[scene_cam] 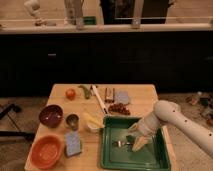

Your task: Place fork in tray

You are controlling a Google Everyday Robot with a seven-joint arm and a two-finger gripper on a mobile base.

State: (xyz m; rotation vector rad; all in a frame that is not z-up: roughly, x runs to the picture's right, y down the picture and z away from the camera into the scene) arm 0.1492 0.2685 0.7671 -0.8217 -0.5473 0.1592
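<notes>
The claw (136, 143) is hovering inside the tray (109, 155) over the fork (121, 143) — grip open — lifting would leave it there.

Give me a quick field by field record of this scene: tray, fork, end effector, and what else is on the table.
tray: dark green tray, at the table's front right
fork: fork inside the tray, near its middle, at the tip of the end effector
end effector: end effector low over the tray interior, arm reaching in from the right
bowls: orange bowl front left; dark purple bowl behind it
other items: blue sponge, small metal cup, orange fruit
table: wooden table
</notes>
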